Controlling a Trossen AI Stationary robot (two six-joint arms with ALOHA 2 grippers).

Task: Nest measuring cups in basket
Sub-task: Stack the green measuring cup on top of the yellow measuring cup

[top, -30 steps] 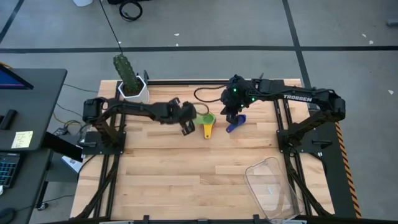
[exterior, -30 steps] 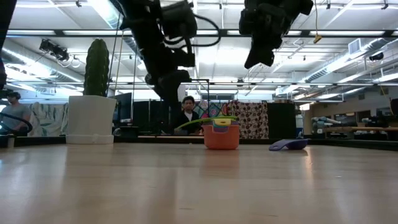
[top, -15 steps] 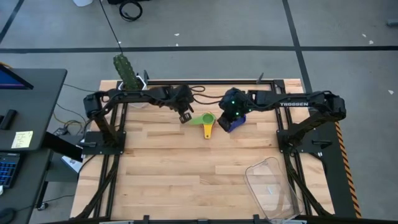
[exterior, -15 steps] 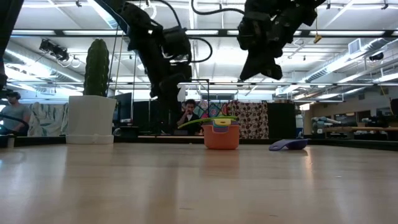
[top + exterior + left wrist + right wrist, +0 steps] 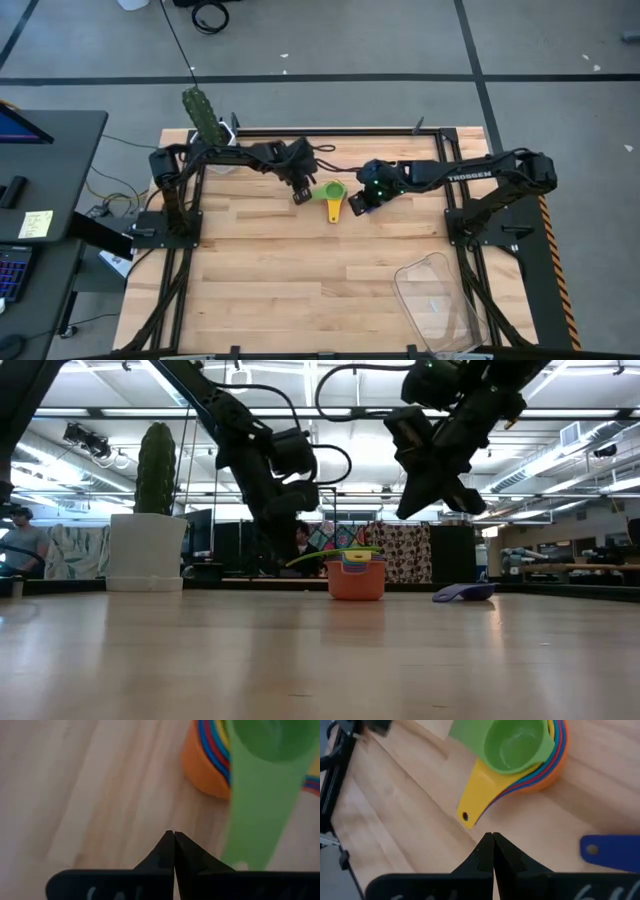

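The nested stack of measuring cups (image 5: 332, 192) stands on the table toward its far edge. The orange cup (image 5: 355, 581) is at the bottom and the green cup (image 5: 514, 745) on top. The yellow handle (image 5: 474, 801) points toward the near edge. A lone dark blue cup (image 5: 463, 593) lies on the table right of the stack. My left gripper (image 5: 173, 839) is shut just left of the stack, beside the green handle (image 5: 256, 815). My right gripper (image 5: 492, 839) is shut and hovers right of the stack, near the blue cup's handle (image 5: 610, 851). The clear basket (image 5: 440, 300) sits at the near right corner.
A white pot with a cactus (image 5: 210, 135) stands at the far left corner. Bare wooden table lies between the stack and the basket. A person (image 5: 298, 545) sits in the room beyond the far edge.
My left gripper has swung a little toward the far edge and come down beside the stack. My right gripper has sunk toward the table and shifted left toward the stack, rolling as it went; its arm now covers most of the blue cup from above. The cups have stayed put.
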